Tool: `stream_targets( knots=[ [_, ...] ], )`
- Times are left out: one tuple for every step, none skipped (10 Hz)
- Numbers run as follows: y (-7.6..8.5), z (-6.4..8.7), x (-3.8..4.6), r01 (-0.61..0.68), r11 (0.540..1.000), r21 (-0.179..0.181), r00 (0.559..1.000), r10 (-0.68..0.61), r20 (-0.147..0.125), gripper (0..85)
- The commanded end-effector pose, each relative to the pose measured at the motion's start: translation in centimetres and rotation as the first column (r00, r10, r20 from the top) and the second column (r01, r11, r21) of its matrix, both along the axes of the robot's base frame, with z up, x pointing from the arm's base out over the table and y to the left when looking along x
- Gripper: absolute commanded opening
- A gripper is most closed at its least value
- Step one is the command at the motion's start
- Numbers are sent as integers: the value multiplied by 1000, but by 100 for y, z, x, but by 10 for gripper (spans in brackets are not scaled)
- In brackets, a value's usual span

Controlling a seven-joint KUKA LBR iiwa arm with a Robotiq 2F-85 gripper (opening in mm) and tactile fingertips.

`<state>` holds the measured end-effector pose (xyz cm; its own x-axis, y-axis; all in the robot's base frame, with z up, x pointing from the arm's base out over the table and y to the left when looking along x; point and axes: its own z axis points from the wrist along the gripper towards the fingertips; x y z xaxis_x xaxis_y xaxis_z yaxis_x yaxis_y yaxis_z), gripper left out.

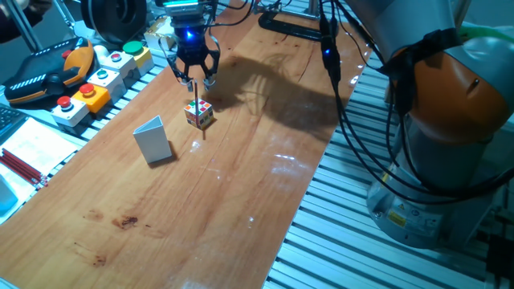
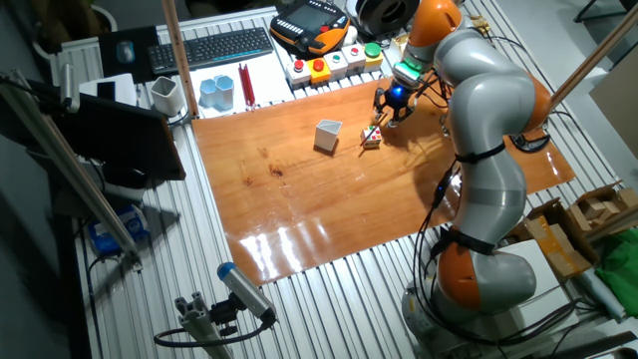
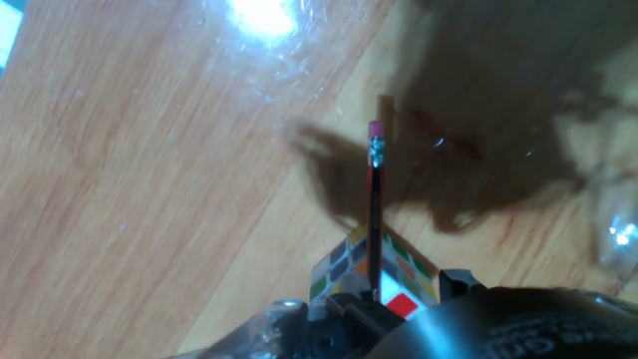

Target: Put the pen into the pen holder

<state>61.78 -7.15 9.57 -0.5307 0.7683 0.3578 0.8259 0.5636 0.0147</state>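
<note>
My gripper [image 1: 195, 79] hangs over the back part of the wooden table and is part open above the pen [image 1: 195, 103], a thin reddish stick lying below the fingers. In the hand view the pen [image 3: 375, 204] runs straight out from the gripper [image 3: 384, 299], eraser end far from me. It rests across the top of the multicoloured cube [image 1: 199, 116]. The pen holder [image 1: 152, 140], a pale grey upright box, stands on the table to the cube's left and nearer the front, apart from both. In the other fixed view, gripper [image 2: 388, 106], pen [image 2: 370, 133] and pen holder [image 2: 327, 136] appear small.
A box of coloured push-buttons [image 1: 103, 78] and an orange-black pendant [image 1: 46, 74] sit beyond the table's back-left edge. Longer red rods [image 1: 22, 167] lie at the left on a white sheet. Black cables [image 1: 345, 104] hang along the table's right edge by the robot base.
</note>
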Motion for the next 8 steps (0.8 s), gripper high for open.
stream_targets(
  knots=[
    [-12,-23,6,1,1000,1,1000,-1,0,423],
    [-18,-42,12,5,1000,3,1000,-5,-2,423],
    [-23,-67,19,9,1000,8,1000,-9,-5,423],
    [-33,-86,22,12,1000,9,1000,-11,-6,420],
    [-43,-96,25,13,1000,11,1000,-13,-7,420],
    [-46,-100,26,15,1000,12,1000,-15,-9,420],
    [-44,-103,26,20,1000,15,1000,-19,-16,420],
    [-44,-109,26,23,1000,15,1000,-23,-19,420]
  ],
)
